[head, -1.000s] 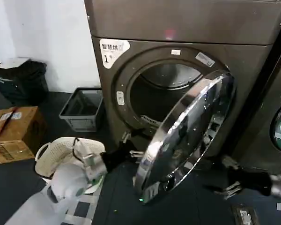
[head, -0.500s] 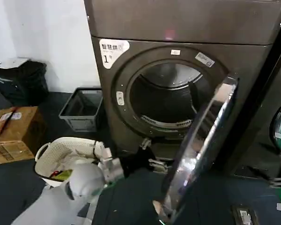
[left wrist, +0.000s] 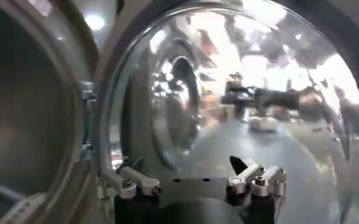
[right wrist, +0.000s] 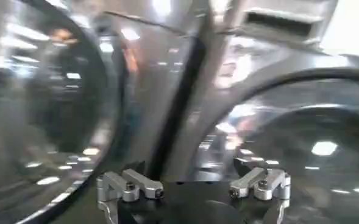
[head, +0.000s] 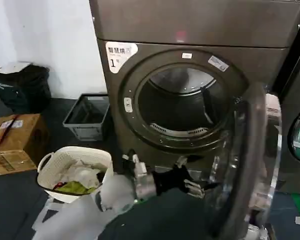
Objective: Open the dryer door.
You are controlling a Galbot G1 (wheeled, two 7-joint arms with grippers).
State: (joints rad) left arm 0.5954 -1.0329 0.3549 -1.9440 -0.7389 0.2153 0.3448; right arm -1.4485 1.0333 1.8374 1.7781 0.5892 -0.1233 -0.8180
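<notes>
One dryer door [head: 250, 165] swung wider, left gripper [head: 196, 186] spread, following inside

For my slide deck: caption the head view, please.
Left gripper open beside the dryer door, which is swung wide, exposing the dryer drum.

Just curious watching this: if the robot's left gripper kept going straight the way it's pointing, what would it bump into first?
Probably the dryer door: the open left gripper points at its inner side, with nothing visible between, though depth is hard to judge.
</notes>
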